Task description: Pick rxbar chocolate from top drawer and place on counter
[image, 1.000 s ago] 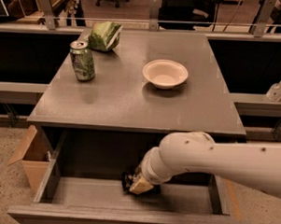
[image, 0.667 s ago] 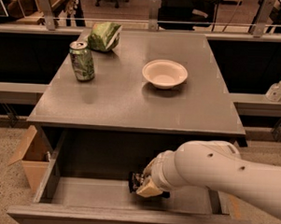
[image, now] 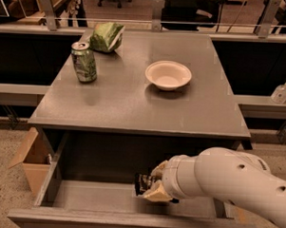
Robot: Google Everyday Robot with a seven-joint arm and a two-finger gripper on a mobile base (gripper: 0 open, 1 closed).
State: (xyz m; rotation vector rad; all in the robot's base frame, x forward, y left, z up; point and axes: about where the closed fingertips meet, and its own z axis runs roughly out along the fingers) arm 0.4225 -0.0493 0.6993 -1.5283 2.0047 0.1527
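Note:
The top drawer (image: 87, 199) stands pulled open below the counter (image: 134, 96). My gripper (image: 152, 185) is inside the drawer near its middle, at the end of the white arm that comes in from the lower right. It is shut on the rxbar chocolate (image: 143, 184), a small black wrapped bar whose end sticks out to the left of the tan fingers (image: 153, 195). The bar is held slightly above the drawer floor. Most of the bar is hidden by the fingers.
On the counter stand a green can (image: 84, 61) at the left, a green snack bag (image: 107, 37) at the back left and a white bowl (image: 168, 74) in the middle. A tan cardboard box (image: 30, 161) sits on the floor left of the drawer. A sanitizer bottle (image: 281, 91) stands on the right ledge.
My gripper has moved slightly right and up inside the drawer with the black bar in it. The arm has shifted right. The counter's things have not moved.

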